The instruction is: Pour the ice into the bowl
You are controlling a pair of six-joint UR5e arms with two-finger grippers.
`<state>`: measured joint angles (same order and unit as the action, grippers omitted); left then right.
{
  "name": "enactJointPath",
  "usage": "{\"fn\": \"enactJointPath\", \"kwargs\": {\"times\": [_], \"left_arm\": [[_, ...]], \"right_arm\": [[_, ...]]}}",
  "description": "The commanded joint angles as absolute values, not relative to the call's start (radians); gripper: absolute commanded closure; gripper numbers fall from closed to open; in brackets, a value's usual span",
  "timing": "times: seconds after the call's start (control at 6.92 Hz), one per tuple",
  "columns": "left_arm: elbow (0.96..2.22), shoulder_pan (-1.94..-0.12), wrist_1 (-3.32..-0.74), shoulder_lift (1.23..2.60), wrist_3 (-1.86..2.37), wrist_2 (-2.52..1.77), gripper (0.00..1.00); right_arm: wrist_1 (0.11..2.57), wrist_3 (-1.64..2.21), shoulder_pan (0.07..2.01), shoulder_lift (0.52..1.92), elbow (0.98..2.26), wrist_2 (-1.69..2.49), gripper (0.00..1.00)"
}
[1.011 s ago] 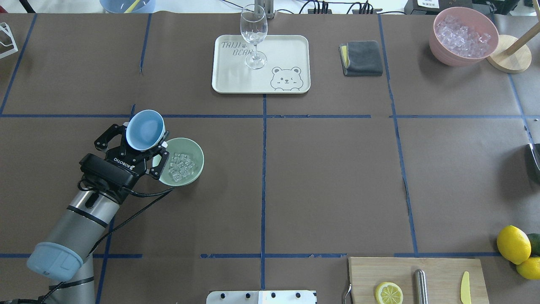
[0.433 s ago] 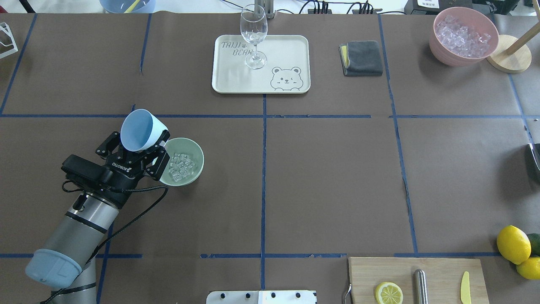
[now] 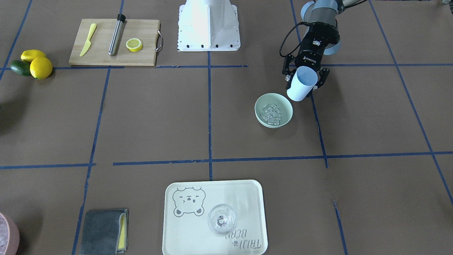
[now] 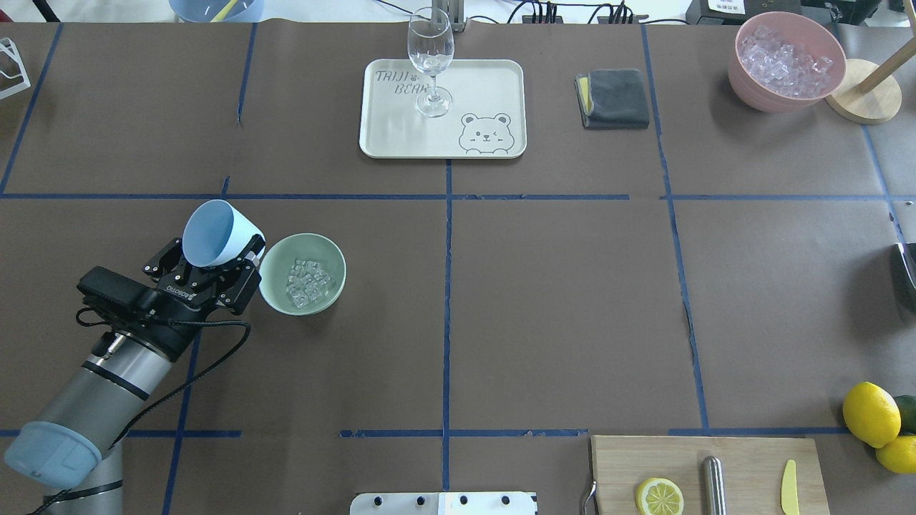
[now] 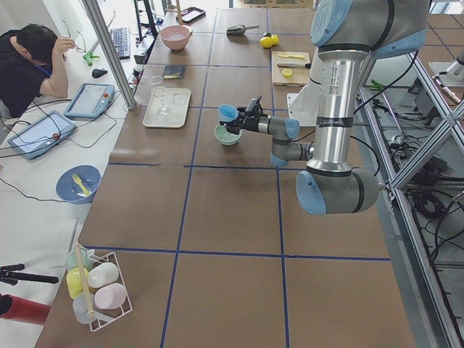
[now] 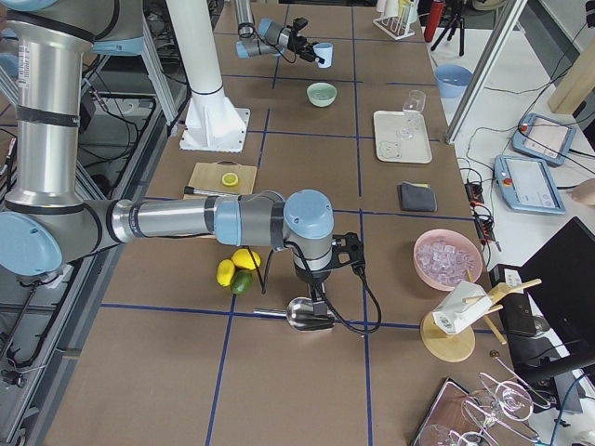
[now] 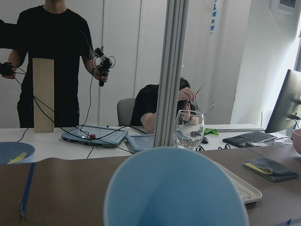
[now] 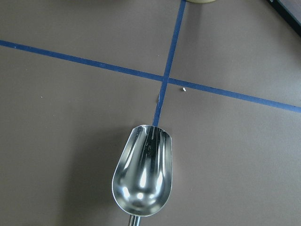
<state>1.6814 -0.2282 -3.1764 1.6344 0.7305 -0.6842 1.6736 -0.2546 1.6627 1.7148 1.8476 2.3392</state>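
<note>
The pale mint green bowl (image 4: 274, 285) stands left of the table's middle and holds the ice (image 4: 308, 283), a small heap of clear cubes. Both also show in the front view: the bowl (image 3: 261, 103) and the ice (image 3: 271, 114). My left gripper (image 4: 213, 255) is shut on a pale blue cup (image 4: 215, 232), held tilted just left of the bowl, mouth up and away; the cup looks empty. The cup (image 7: 176, 188) fills the lower middle of the left wrist view. My right gripper (image 6: 321, 295) hangs over a metal scoop (image 8: 143, 175) at the table's right end; I cannot tell whether it is open or shut.
A cream tray (image 4: 486, 93) with a clear wine glass (image 4: 431, 57) stands at the far middle. A grey cloth (image 4: 614, 98) and a pink container of ice (image 4: 787, 61) lie far right. A cutting board (image 4: 744, 472) and lemons (image 4: 871, 413) are near right.
My left gripper has drawn back to the left with the blue cup, off the bowl's rim. The ice has stayed in the bowl.
</note>
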Motion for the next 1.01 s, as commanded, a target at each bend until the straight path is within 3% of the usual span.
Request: {"fn": "enactJointPath", "kwargs": {"times": [0.0,0.29,0.43,0.87], "left_arm": [[1.68,-0.253,-3.174,1.512,1.016,-0.747,1.0],[1.634,-0.326,-3.157,1.405,1.025,-0.744,1.0],[1.54,-0.375,-3.146,1.402,1.025,-0.738,1.0],[1.424,-0.394,-3.143,1.408,1.064,-0.736,1.0]], "right_arm": [[1.674,-0.255,1.663,1.715,1.847,2.338,0.0],[1.674,-0.255,1.663,1.715,1.848,2.339,0.0],[1.674,-0.255,1.663,1.715,1.847,2.338,0.0],[1.674,-0.255,1.667,1.717,1.848,2.339,0.0]]}}
